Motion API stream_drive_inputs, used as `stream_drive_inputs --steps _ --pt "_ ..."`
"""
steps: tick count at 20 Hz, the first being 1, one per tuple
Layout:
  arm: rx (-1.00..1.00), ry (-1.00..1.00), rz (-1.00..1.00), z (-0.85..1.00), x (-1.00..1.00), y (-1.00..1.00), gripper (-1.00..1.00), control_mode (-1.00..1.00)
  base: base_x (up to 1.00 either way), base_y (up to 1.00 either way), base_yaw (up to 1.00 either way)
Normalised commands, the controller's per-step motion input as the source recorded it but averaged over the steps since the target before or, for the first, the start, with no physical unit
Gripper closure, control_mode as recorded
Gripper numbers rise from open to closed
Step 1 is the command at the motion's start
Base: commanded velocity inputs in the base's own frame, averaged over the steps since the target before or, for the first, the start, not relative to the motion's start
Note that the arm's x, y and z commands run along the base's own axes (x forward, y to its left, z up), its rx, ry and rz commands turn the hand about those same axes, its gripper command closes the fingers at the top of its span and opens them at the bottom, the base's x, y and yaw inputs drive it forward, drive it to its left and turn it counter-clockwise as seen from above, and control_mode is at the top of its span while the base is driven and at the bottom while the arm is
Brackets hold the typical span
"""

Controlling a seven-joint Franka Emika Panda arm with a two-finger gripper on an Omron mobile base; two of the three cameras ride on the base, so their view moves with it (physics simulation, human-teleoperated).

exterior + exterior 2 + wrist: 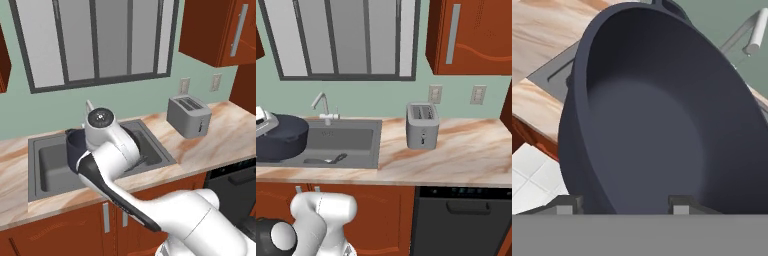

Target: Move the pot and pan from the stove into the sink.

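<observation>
The deep dark blue-grey pot (652,125) takes up most of the hand view, its inside facing the camera. My gripper (624,205) is shut on the pot's wall, one fingertip (567,205) outside and the other inside. In the right base view the pot (278,137) hangs tilted over the left end of the grey sink (351,140). In the left base view the pot (74,147) peeks out behind my arm, above the sink (52,165). The stove is out of view.
The dark pan lies on the sink floor. The chrome faucet (321,102) stands behind the basin. A grey toaster (422,125) sits on the marbled counter to the right. A dark dishwasher front (461,220) is below.
</observation>
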Motion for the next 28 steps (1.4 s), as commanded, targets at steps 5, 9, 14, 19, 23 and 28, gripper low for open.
stream_drive_inputs --steps 5,9,14,19,23,28 --pt "0.0 0.0 -0.07 -0.09 0.4 0.26 1.0 -1.0 0.0 0.0 0.0" --pt "0.0 0.02 -0.08 -0.16 0.43 0.29 1.0 -1.0 0.0 0.0 0.0" --pt "0.0 0.04 -0.08 -0.19 0.44 0.27 1.0 -1.0 0.0 0.0 0.0" --pt "0.0 0.04 -0.07 -0.2 0.42 0.2 1.0 -1.0 0.0 0.0 0.0" --pt "0.0 0.03 -0.05 -0.21 0.35 0.11 1.0 -1.0 0.0 0.0 0.0" --pt "-0.02 0.02 -0.02 -0.28 0.16 0.06 1.0 -1.0 0.0 0.0 0.0"
